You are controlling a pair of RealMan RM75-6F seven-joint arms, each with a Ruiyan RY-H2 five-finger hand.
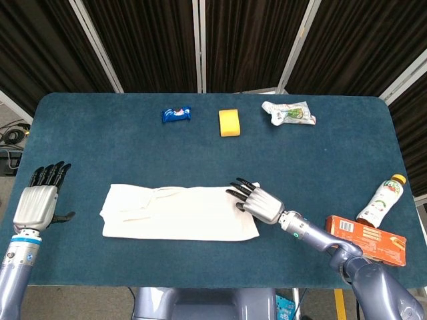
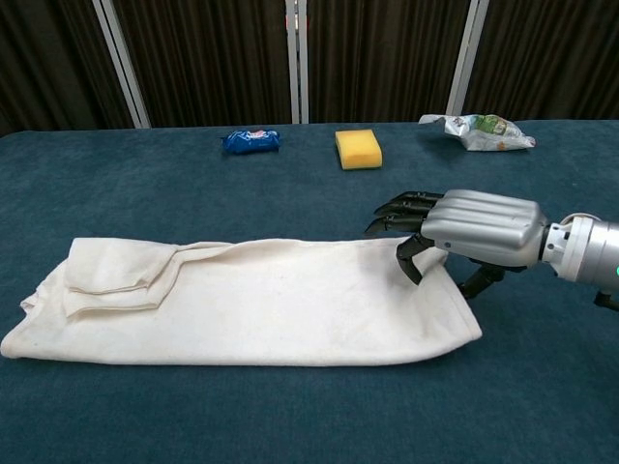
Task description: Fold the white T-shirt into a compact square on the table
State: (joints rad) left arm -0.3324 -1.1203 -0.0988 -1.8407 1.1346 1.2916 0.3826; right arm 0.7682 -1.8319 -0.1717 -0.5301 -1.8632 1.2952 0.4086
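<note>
The white T-shirt (image 1: 180, 212) (image 2: 242, 304) lies folded into a long flat strip across the near half of the blue table (image 1: 120, 153), with its sleeves bunched at the left end. My right hand (image 1: 257, 200) (image 2: 464, 232) is at the strip's right end, palm down. Its fingers (image 2: 406, 208) reach over the cloth's far right corner and one curls down onto it. The thumb shows just past the right edge. A real grip on the cloth cannot be made out. My left hand (image 1: 39, 203) hovers just inside the table's left edge, fingers straight, holding nothing.
Along the far side lie a blue snack packet (image 1: 176, 114) (image 2: 250, 141), a yellow sponge (image 1: 229, 123) (image 2: 357, 149) and a crumpled wrapper (image 1: 288, 112) (image 2: 476, 130). A drink bottle (image 1: 380, 200) and an orange box (image 1: 365, 239) sit at the near right edge.
</note>
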